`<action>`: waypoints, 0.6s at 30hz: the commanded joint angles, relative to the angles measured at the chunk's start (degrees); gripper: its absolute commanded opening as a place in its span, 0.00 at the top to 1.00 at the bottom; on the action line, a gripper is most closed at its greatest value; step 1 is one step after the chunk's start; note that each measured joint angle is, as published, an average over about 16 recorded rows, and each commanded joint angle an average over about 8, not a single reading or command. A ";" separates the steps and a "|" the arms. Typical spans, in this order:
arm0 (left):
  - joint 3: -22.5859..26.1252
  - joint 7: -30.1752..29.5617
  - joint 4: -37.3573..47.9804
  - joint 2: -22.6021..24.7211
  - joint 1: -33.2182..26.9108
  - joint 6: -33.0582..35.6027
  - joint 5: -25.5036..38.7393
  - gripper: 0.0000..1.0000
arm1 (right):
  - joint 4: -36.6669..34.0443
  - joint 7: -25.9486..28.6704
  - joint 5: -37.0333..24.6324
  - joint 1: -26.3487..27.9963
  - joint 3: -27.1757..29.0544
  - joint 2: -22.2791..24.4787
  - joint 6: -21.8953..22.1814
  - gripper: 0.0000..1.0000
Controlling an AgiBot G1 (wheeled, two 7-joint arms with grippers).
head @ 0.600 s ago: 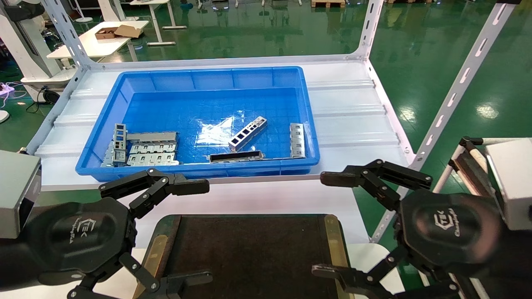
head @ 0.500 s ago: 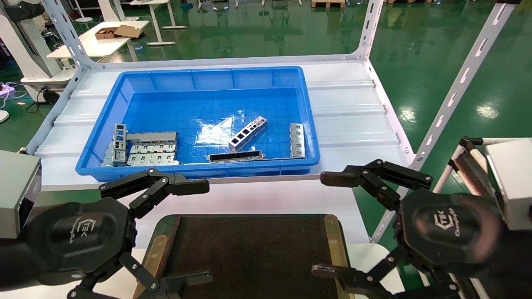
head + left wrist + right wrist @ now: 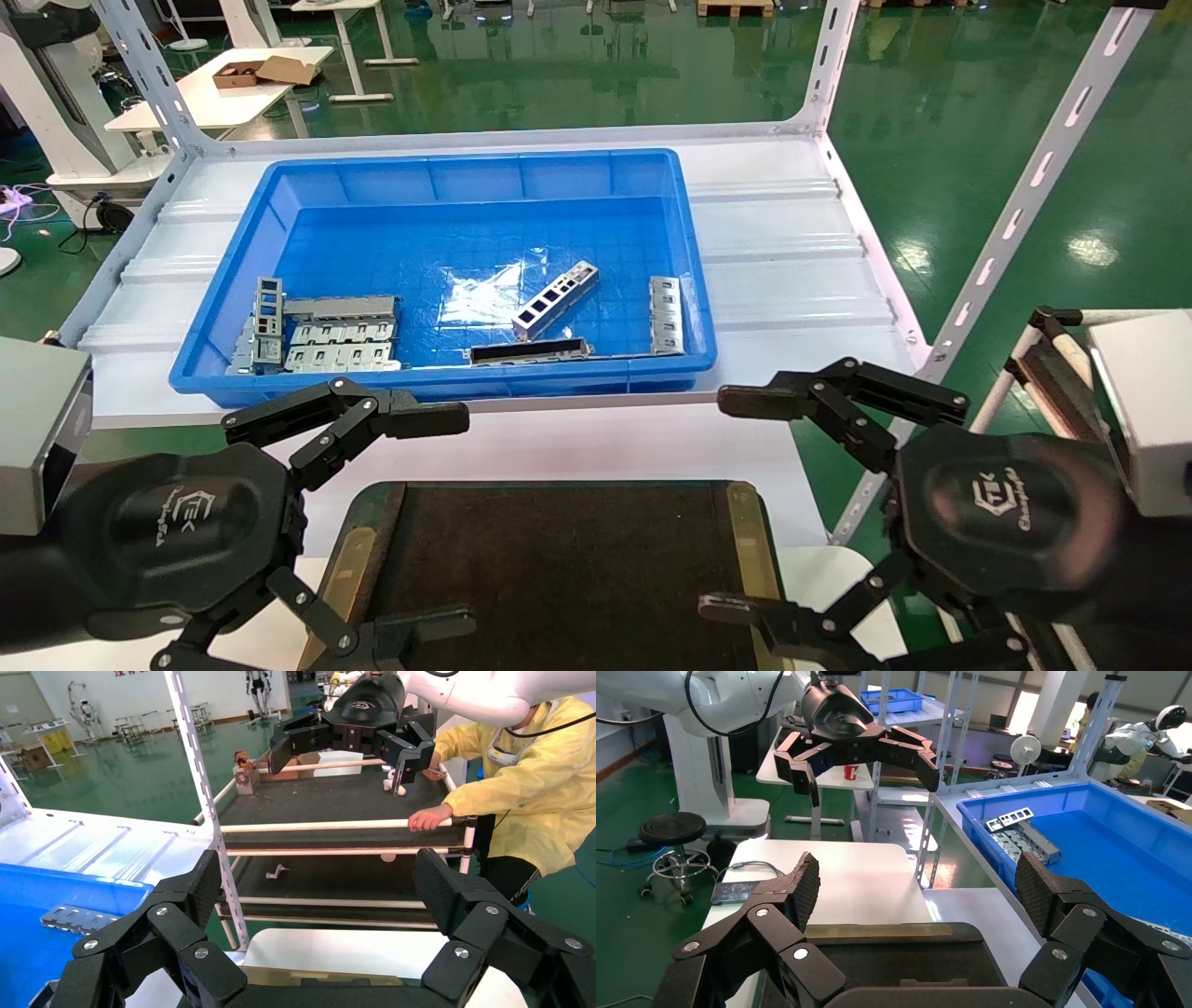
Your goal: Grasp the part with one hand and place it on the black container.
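Observation:
The part (image 3: pixel 555 299), a narrow silver strip with a row of rectangular cut-outs, lies tilted on the floor of the blue bin (image 3: pixel 223 280). The black container (image 3: pixel 559 568), a flat dark tray with brass side strips, sits in front of the bin between my two grippers. My left gripper (image 3: pixel 442 522) is open and empty at the tray's left edge; it also shows in the left wrist view (image 3: pixel 320 888). My right gripper (image 3: pixel 740 506) is open and empty at the tray's right edge; it also shows in the right wrist view (image 3: pixel 916 888). Both hang well short of the bin.
In the bin lie a dark hollow bar (image 3: pixel 529 351), wider grey slotted plates (image 3: pixel 340 334) at the left and a grey strip (image 3: pixel 665 315) at the right. White rack uprights (image 3: pixel 1034 186) stand at the right. A person in yellow (image 3: pixel 534 790) holds a cart beyond the right arm.

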 commanded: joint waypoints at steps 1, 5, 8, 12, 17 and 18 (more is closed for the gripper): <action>-0.01 -0.01 -0.02 -0.02 0.01 0.03 -0.01 0.00 | 0.00 0.00 0.00 0.00 0.00 0.00 0.00 0.00; 0.02 0.03 0.03 0.11 -0.03 -0.27 0.16 0.00 | 0.00 0.00 0.00 0.00 0.00 0.00 0.00 0.00; 0.16 0.10 0.05 0.50 -0.12 -1.26 0.80 0.00 | -0.01 0.00 0.00 0.00 0.00 0.00 0.00 0.00; 0.60 -0.12 0.10 1.61 -0.42 -4.50 2.82 0.00 | -0.01 -0.01 0.00 0.01 -0.01 0.00 -0.01 0.00; 1.89 -1.74 0.61 4.14 -1.55 -11.70 7.38 0.00 | -0.02 -0.01 0.00 0.01 -0.01 0.00 -0.01 0.00; 2.35 -2.37 0.89 4.80 -1.95 -13.38 8.60 0.00 | -0.02 -0.01 0.00 0.01 -0.01 0.00 -0.01 0.00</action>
